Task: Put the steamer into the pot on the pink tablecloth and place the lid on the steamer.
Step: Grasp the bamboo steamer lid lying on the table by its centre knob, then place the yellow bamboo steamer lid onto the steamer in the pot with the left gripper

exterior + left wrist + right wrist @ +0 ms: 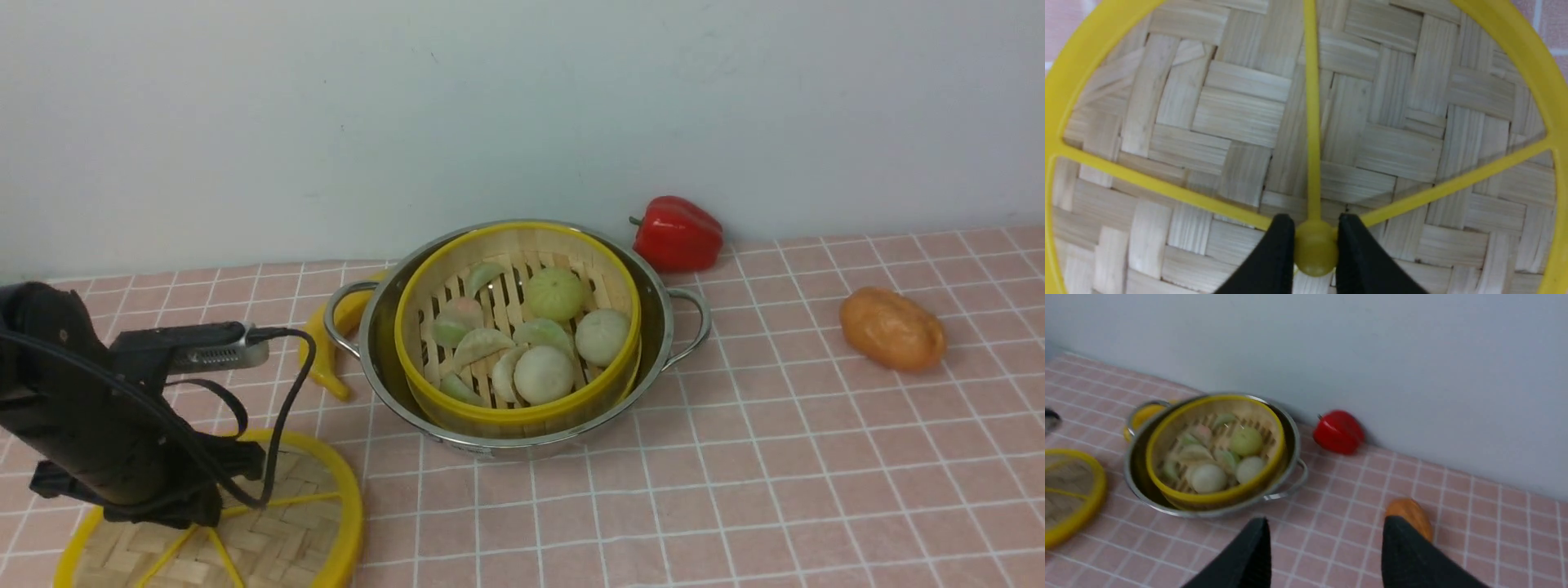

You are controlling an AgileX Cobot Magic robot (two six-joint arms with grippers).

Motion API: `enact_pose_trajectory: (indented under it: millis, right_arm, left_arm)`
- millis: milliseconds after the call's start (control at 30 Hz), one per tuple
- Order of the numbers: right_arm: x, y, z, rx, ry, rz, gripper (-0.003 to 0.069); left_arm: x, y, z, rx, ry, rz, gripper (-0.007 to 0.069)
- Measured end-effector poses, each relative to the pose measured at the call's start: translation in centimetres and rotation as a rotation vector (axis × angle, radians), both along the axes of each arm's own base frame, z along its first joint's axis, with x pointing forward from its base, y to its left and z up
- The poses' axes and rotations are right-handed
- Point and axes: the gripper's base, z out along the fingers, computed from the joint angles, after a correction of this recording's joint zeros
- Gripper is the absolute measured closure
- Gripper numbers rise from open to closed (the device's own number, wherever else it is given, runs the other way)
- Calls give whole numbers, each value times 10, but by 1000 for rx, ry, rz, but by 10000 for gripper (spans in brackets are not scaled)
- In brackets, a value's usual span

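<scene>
One end effector [1315, 219], seemingly around lid [1237, 110]

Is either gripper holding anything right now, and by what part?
The left gripper pinches the lid by its centre knob; the right gripper holds nothing.

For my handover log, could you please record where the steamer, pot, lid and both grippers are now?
steamer: inside the pot, holding dumplings
pot: on the tablecloth
lid: off the steamer, low at the robot's left
left gripper: shut on the lid's centre knob
right gripper: open, holding nothing
nearby: red pepper, banana, orange food item
remaining: lid onto steamer
</scene>
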Motion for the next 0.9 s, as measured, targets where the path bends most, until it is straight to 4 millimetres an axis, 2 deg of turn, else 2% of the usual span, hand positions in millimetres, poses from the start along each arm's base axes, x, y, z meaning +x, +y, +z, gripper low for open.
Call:
enact_pose_trajectory:
  millis: [100, 133, 167, 233, 267, 300, 333, 433, 500, 533, 667, 700, 900]
  right_arm:
    - [-9, -11, -38, -31, 57, -70, 309]
    - [-9, -11, -40, -35, 60, -72, 309]
    - [-13, -14, -54, -35, 82, -92, 315]
    - [-17, -16, -69, -30, 110, -106, 319]
    - [-19, -17, -77, -28, 126, -112, 320]
    - [-19, -18, -78, -28, 128, -113, 321]
    - [-19, -17, -86, -28, 148, -116, 321]
    - [-18, -15, -96, -23, 184, -112, 321]
    - [-18, -15, -97, -18, 190, -108, 321]
    - [-19, -14, -97, -13, 191, -105, 321]
    - [-19, -13, -97, 1, 199, -98, 321]
    - [-19, -13, -97, 7, 202, -96, 321]
    - [-20, -11, -97, 34, 215, -90, 321]
  left_arm:
    - [9, 6, 45, 63, -52, -12, 503]
    - [9, 6, 48, 67, -60, -12, 503]
    - [15, 5, 71, 79, -102, -17, 503]
    - [19, 2, 92, 84, -134, -29, 503]
    - [24, -7, 107, 82, -176, -56, 503]
    - [25, -8, 109, 81, -180, -60, 503]
    - [31, -21, 121, 71, -223, -99, 503]
    - [44, -62, 136, 43, -293, -211, 503]
    - [53, -86, 137, 24, -318, -271, 503]
    - [62, -110, 131, 7, -326, -321, 503]
    - [81, -149, 120, -20, -342, -384, 503]
    - [89, -166, 111, -17, -333, -416, 503]
    - [124, -207, 75, 20, -319, -484, 503]
